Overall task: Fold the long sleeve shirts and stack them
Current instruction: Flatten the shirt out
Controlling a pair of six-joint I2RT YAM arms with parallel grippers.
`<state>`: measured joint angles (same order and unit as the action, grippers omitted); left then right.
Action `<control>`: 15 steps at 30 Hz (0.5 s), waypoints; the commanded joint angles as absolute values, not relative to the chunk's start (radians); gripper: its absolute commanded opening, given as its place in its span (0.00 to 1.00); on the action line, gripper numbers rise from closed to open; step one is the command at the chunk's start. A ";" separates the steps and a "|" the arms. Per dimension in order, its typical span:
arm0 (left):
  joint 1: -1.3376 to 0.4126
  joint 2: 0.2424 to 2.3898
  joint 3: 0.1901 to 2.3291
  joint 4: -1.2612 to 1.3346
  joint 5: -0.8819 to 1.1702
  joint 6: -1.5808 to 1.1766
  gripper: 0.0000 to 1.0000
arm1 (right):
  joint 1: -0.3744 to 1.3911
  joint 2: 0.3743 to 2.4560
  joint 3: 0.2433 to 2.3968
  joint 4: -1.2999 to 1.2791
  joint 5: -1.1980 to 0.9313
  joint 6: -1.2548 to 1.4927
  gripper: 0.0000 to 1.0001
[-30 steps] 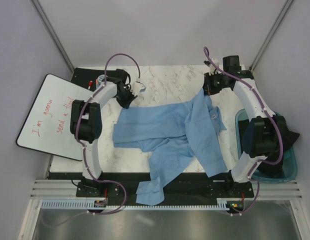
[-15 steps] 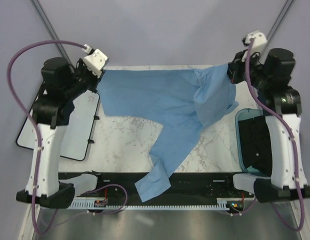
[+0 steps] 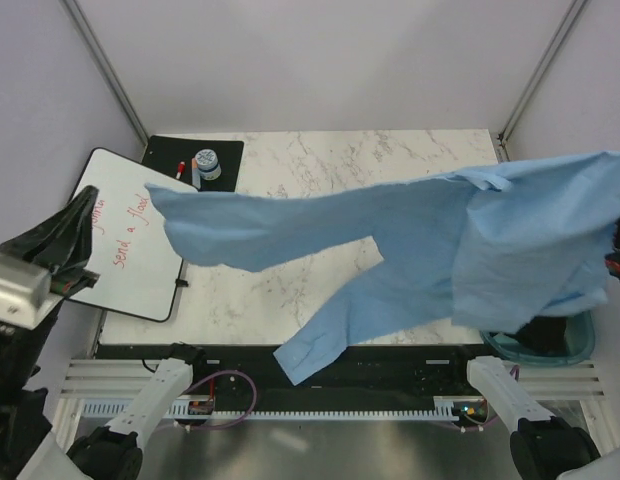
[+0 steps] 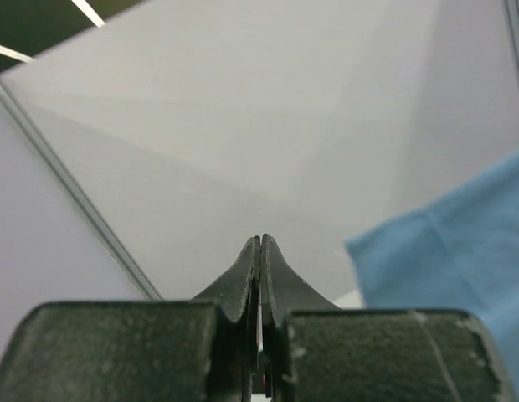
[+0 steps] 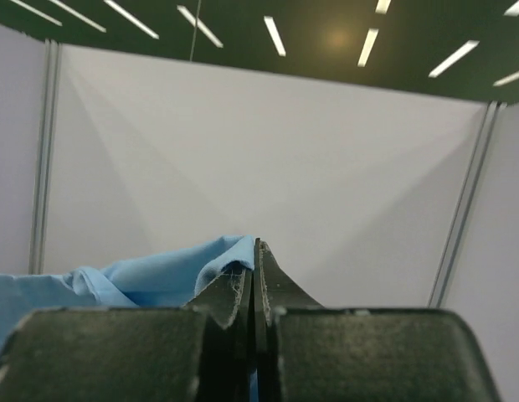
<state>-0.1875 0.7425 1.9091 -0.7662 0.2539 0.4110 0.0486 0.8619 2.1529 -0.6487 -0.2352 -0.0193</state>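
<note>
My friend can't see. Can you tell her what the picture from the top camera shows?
A big light-blue shirt hangs spread out in the air above a white marble table, one sleeve dangling toward the near edge. A whiteboard with red writing lies on the left, a teal bin on the right.

Lab booth: grey partition walls point(image 3: 320, 60), marble-top table point(image 3: 320, 160), whiteboard point(image 3: 130, 255).

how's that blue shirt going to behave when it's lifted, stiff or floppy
Probably very floppy: the long sleeve shirt sags and folds in the air, one sleeve hanging low. Likely light for its size, since a thin pinch at the right fingers seems to carry it. It may slip easily: the shut left fingers hold no cloth.
</note>
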 commanded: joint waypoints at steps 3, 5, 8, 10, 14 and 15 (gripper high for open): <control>-0.186 0.842 2.017 -0.756 0.112 0.400 0.02 | 0.017 0.954 2.249 -0.624 -0.245 -0.048 0.00; -0.186 0.886 1.987 -0.756 0.091 0.416 0.02 | 0.005 0.974 2.151 -0.586 -0.299 -0.051 0.00; -0.187 0.903 1.853 -0.797 0.285 0.391 0.02 | 0.005 0.985 1.935 -0.534 -0.391 -0.049 0.00; -0.186 0.917 1.716 -0.833 0.435 0.364 0.09 | 0.003 0.989 1.768 -0.516 -0.414 -0.054 0.00; -0.199 0.934 1.420 -0.842 0.745 0.356 0.62 | 0.005 0.966 1.568 -0.448 -0.355 -0.067 0.00; -0.210 0.937 1.304 -0.813 0.755 0.332 0.67 | 0.005 0.957 1.542 -0.440 -0.342 -0.077 0.00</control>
<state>-0.1886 0.8951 1.5684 -0.7410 0.4606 0.3809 0.0086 0.9665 1.6688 -0.4866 -0.3607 -0.0509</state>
